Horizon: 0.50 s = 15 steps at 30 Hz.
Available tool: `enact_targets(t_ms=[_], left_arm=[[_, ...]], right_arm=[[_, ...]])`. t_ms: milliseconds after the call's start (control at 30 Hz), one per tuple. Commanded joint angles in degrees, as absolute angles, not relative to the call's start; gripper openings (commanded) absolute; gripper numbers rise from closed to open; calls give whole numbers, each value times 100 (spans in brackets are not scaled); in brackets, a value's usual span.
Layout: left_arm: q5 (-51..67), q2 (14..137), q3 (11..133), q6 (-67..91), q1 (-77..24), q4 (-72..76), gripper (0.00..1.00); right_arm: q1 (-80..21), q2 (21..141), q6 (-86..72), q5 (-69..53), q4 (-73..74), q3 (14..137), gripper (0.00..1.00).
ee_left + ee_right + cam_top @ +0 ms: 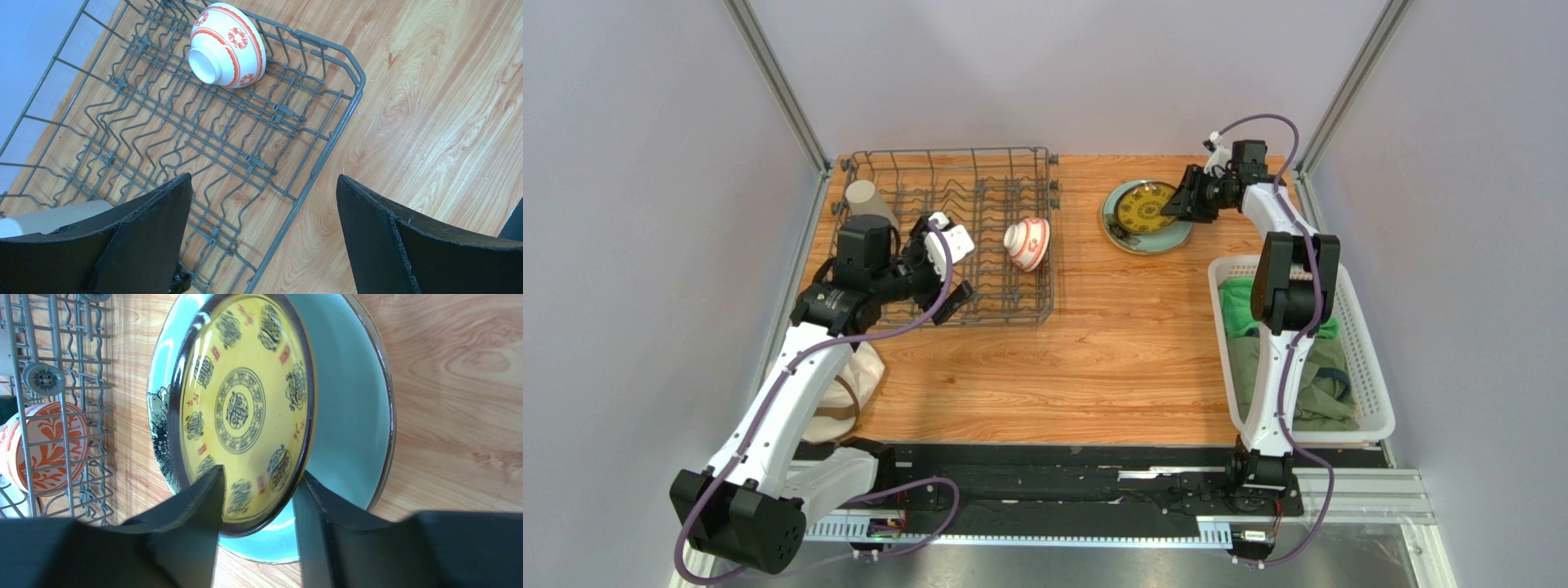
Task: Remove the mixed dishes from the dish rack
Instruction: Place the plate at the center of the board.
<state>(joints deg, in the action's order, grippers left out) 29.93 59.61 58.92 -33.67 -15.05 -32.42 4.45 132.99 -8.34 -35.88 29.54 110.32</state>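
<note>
The grey wire dish rack [995,306] stands at the back left. A small red-and-white bowl [1027,243] lies on its side in it, seen too in the left wrist view [227,44]. A beige cup [867,196] sits in the rack's back left corner. My left gripper [940,270] hovers open and empty over the rack's near part [264,184]. My right gripper [1179,202] is opening at the rim of the yellow-and-dark patterned plate [245,398], which sits tilted on the pale green plate [350,416]. I cannot make out the dark green mug.
A white slotted basket [1369,355] with green cloths stands at the right edge. A cream cloth or bag [852,386] lies at the front left, partly under my left arm. Bare wooden tabletop [1112,355] lies between the rack and the basket.
</note>
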Motion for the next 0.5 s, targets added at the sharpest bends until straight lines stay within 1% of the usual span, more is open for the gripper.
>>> enact_targets(t_ms=[0, 33, 133, 467], left_arm=[[3129, 5818, 5871, -3489, -1529, -3261, 95], [3138, 5818, 5871, -3498, -1529, -3261, 95], [3138, 5810, 5871, -3489, -1529, -3287, 95], [3103, 5810, 5836, -3568, -1529, -3296, 95]], right_arm=[[466, 13184, -712, -3577, 2997, 11101, 52], [475, 13166, -695, -3551, 2997, 11066, 54], [466, 13087, -598, -3490, 3023, 10996, 56], [475, 12850, -440, -3428, 3059, 10758, 56]])
